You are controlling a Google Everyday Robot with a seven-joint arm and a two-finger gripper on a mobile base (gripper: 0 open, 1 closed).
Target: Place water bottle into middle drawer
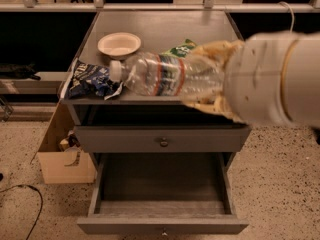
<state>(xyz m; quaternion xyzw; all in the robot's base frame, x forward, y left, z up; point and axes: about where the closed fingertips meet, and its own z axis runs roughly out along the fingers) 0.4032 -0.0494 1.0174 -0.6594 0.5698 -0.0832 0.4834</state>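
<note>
Your gripper point(209, 79) has its fingers point(214, 52) clamped around the water bottle point(160, 74), holding it sideways over the bench's point(150, 29) front edge, above the open middle drawer point(162, 225).

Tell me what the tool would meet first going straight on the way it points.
The tool, shut on the bottle, points left in the view. The cap leads toward the blue bag, but it may pass above it; depth is unclear.

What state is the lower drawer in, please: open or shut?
Open: the middle drawer is pulled out, its inside showing. The gripper, up at the cabinet top, holds the water bottle sideways.
</note>
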